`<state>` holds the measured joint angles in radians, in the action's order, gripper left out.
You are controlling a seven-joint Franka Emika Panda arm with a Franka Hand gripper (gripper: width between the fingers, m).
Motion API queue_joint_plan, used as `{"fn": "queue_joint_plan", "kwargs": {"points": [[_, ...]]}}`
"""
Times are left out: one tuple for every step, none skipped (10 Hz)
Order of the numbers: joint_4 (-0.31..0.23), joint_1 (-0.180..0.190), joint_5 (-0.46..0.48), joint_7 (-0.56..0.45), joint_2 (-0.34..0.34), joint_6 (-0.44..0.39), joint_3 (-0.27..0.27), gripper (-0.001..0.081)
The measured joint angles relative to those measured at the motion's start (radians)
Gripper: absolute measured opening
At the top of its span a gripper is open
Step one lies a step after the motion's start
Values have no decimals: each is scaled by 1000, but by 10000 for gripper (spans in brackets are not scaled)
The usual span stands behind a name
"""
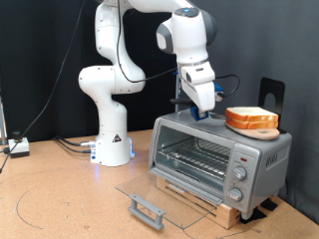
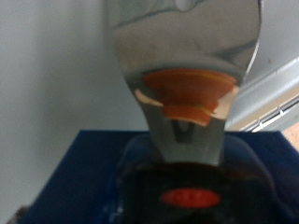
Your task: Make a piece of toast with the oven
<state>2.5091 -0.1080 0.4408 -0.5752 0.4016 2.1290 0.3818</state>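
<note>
The silver-grey oven (image 1: 261,151) stands on a wooden board, its glass door (image 1: 150,191) folded down flat with the grey bar handle (image 1: 147,210) in front. The wire rack (image 1: 194,157) inside is bare. Two near-identical bread slices lie stacked on the oven's top at the exterior view's right; the upper one is the piece of toast (image 1: 251,114), with a pale face and orange-tan crust. My gripper (image 1: 203,112) points down just above the oven top, beside the stack on its left. The wrist view is blurred: an orange-tan crust (image 2: 187,86) shows on a shiny silver surface above something blue (image 2: 84,168).
The arm's white base (image 1: 112,149) stands at the exterior view's left of the oven. A black stand (image 1: 271,95) rises behind the bread. Cables and a small box (image 1: 18,147) lie at the far left. The side knobs (image 1: 239,175) face front.
</note>
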Motion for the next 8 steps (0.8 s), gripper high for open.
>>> {"fn": "queue_joint_plan", "kwargs": {"points": [[2,3,9,0,-6,20,13,396],[2,5,19,0,-11,41,27,396],[3,7,30,0,-14,59,41,396],[3,9,43,1,-15,75,57,396],[2,11,52,9,-16,88,72,396],[2,12,58,20,-17,100,87,396],[2,12,60,36,-18,115,100,396],[3,12,64,54,-20,129,111,396]]}}
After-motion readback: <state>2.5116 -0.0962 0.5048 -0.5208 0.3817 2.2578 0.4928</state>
